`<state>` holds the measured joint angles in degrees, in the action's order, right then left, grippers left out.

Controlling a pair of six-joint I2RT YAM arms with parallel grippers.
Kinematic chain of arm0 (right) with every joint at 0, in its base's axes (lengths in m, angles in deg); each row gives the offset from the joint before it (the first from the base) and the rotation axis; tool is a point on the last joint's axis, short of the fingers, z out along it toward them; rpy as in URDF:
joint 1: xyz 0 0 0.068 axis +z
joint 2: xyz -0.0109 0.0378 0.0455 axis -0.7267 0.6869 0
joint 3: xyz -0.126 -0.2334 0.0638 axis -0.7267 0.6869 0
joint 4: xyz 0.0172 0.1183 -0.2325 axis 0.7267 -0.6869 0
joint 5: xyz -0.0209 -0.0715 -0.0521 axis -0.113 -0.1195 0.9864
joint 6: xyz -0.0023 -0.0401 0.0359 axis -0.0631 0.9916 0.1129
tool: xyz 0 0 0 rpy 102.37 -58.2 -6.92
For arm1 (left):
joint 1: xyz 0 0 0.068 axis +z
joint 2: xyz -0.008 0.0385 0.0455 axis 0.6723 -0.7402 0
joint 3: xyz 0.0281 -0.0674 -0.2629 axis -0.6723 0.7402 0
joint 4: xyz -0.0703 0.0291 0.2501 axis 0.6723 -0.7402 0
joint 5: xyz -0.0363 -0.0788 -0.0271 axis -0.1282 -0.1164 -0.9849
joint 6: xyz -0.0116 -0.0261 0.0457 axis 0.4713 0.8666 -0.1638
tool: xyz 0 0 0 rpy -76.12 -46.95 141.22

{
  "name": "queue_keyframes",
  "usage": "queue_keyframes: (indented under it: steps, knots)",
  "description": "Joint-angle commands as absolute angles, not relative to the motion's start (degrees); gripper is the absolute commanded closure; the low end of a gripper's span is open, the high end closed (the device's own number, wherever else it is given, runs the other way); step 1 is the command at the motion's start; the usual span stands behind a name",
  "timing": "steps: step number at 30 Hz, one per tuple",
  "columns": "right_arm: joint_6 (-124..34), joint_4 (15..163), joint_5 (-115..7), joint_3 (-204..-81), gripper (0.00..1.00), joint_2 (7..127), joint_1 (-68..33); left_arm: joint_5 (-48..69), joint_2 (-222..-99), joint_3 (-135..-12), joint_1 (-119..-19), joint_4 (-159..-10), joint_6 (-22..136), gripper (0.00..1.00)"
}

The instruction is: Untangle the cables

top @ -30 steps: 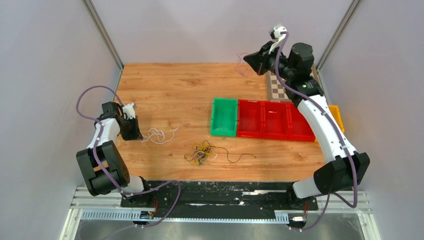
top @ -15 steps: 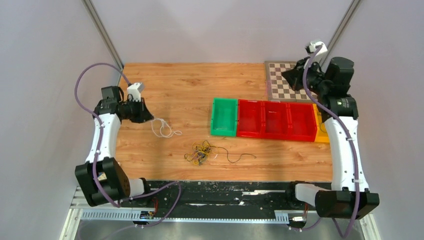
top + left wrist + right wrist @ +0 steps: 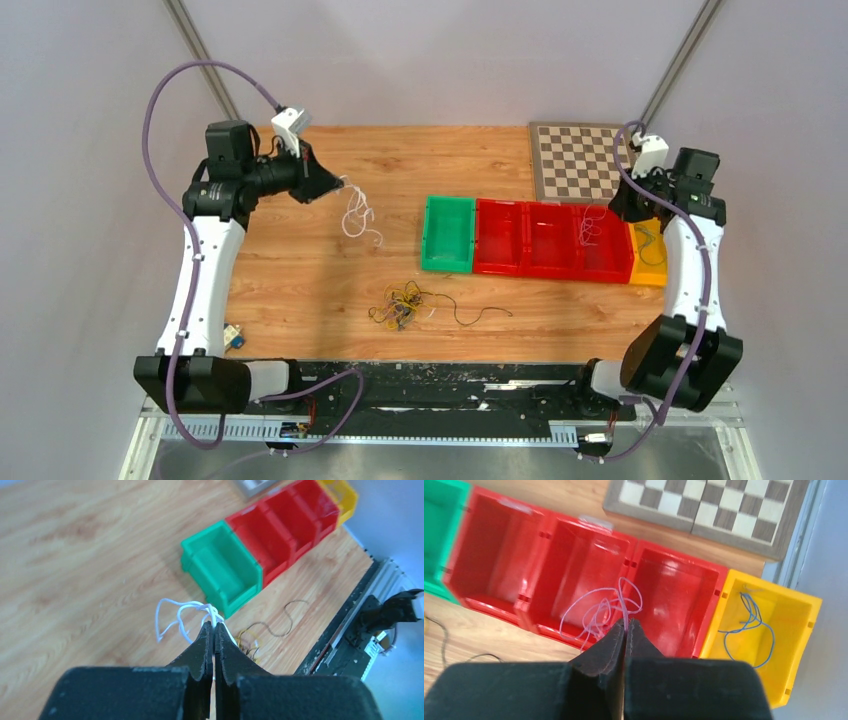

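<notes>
Surface (image 3: pixel 330 260): a row of five bins (image 3: pixel 525 204) stands right of centre, running left to right. A board (image 3: pixel 580 160) lies behind the row's right half, at the far right corner.

The snarl of cables (image 3: pixel 400 303) lies before the leftmost bin (image 3: pixel 448 266), near the front edge, with one strand trailing right.

The left claw (image 3: pixel 335 185) is far left, above the surface. A single cable (image 3: pixel 356 213) hangs from its closed tips, between the claw and the leftmost bin.

The right claw (image 3: pixel 618 205) is over the row's right end. A second cable (image 3: pixel 592 228), pinched in its tips, hangs over the fourth bin (image 3: pixel 605 274).

A third cable (image 3: pixel 650 240) lies in the rightmost bin (image 3: pixel 650 279).
</notes>
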<state>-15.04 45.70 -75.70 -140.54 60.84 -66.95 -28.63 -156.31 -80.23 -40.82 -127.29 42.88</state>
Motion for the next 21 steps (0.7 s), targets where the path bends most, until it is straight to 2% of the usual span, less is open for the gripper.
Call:
queue_keyframes:
  steps: [1,6,10,15,21]
  knots:
    - [-8.96,47.71,-69.44,-138.9,1.0,67.0,-67.64,-33.47,-157.07,-90.1,-45.8,-124.99,46.67,1.0]
    - [-7.0,53.4,-66.81,-135.5,1.0,70.18,-68.08,-36.12,-159.37,-99.4,-49.7,-122.72,51.1,1.0]
    - [-7.41,53.72,-69.35,-136.32,1.0,70.32,-69.02,-37.55,-160.58,-104.05,-52.57,-119.0,55.44,1.0]
    - [-7.63,53.73,-71.36,-137.63,1.0,69.0,-69.06,-39.82,-162.72,-104.77,-56.42,-110.96,63.51,1.0]
    - [-7.0,53.76,-68.72,-136.41,1.0,70.02,-69.07,-38.16,-166.52,-103.66,-63.51,-108.73,62.5,1.0]
